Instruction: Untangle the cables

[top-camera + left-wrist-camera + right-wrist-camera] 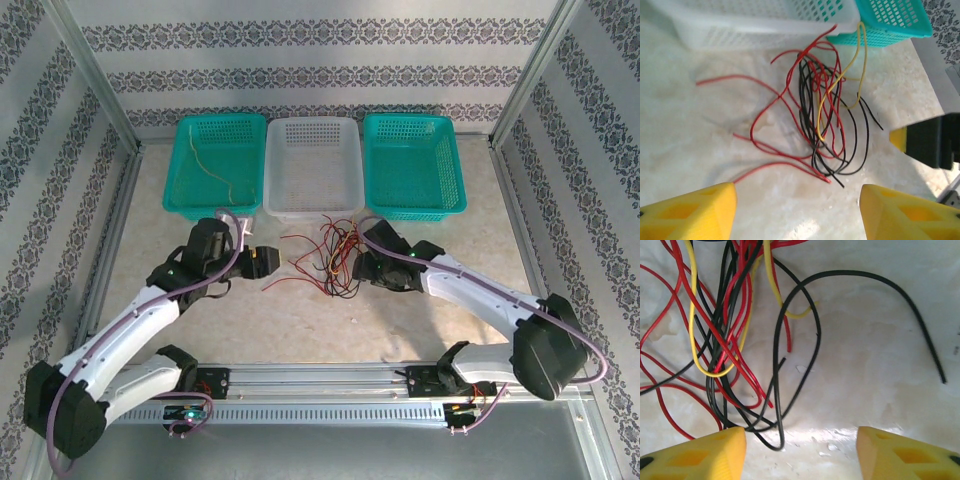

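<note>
Pale marbled table (300, 330) lies under everything, with patterned walls (300, 75) closing it in. Over it the left gripper (797, 215) holds its yellow fingers (695, 212) wide apart with nothing between them, aimed at the near ends of the red strands. The right gripper (800, 455) also stands wide and empty; a black loop lies on the table just beside the pad at the left of its wrist view, not pinched. Between the two grippers rest the cables (328, 258), a loose knot of red, black and yellow wire just in front of the white basket (300, 210). Seen from above, the bundle's long axis runs from that basket toward the arms' bases, its loops lying side by side along it. Loose red ends fan out toward the left gripper, and one black tail curves away on the right gripper's side. One yellow wire (210, 170) lies apart in the left teal basket (220, 118). I judge this to be the approach to a pick, with most of the untangling yet to do. The next move calls for choosing a strand with a free end, closing on it alone, and drawing it out along its own run while the other gripper steadies the knot so it does not drag.
</note>
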You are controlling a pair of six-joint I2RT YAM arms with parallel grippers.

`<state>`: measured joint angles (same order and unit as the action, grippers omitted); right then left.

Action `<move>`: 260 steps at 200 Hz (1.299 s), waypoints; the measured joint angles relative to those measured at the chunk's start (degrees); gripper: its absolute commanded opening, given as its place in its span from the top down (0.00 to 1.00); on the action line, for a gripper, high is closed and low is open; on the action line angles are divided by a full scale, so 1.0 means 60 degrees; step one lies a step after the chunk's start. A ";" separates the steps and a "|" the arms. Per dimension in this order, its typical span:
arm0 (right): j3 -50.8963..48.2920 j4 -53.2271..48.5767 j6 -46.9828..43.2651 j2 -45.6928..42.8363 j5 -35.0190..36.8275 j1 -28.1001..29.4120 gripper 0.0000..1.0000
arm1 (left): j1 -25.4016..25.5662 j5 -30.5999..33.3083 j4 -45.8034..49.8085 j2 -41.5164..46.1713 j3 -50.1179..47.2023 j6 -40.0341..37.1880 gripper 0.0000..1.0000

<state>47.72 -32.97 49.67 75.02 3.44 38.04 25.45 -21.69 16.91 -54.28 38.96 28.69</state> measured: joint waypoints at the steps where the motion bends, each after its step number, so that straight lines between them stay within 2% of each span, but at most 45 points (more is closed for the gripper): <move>1: 0.0000 0.0018 -0.0011 0.0026 -0.0007 0.0000 0.45 | 0.0000 0.0000 -0.0004 0.0015 -0.0011 0.0015 0.34; 33: 0.0011 0.0699 -0.0044 0.1162 -0.0229 0.0000 0.62 | 0.0000 -0.0178 -0.0532 0.0153 -0.0109 0.0426 0.35; 72: 0.0408 0.0816 -0.0280 0.2011 -0.0211 0.0000 1.00 | 0.0011 -0.0597 -0.1078 -0.0572 -0.0098 0.0718 0.37; 100: 0.0718 0.0747 -0.0466 0.1716 -0.0076 0.0091 1.00 | 0.0018 -0.0729 -0.1330 -0.0692 -0.0098 0.0816 0.36; 135: 0.1035 0.0324 -0.0882 0.0058 0.0270 0.0849 1.00 | 0.0160 -0.1053 -0.1752 -0.0856 -0.0073 0.0838 0.36; 182: 0.2160 0.0153 -0.1395 -0.1821 0.0557 0.1708 1.00 | 0.1049 -0.1464 -0.2488 -0.1453 0.0288 0.0750 0.35; 260: 0.3701 0.0175 -0.1603 -0.2178 0.0408 0.1749 1.00 | 0.1938 -0.2306 -0.4965 -0.1453 0.0761 0.0612 0.29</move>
<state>69.93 -31.92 40.05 61.95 5.89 48.53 37.08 -35.53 -12.88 -63.00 43.53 32.36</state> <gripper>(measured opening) 0.053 0.696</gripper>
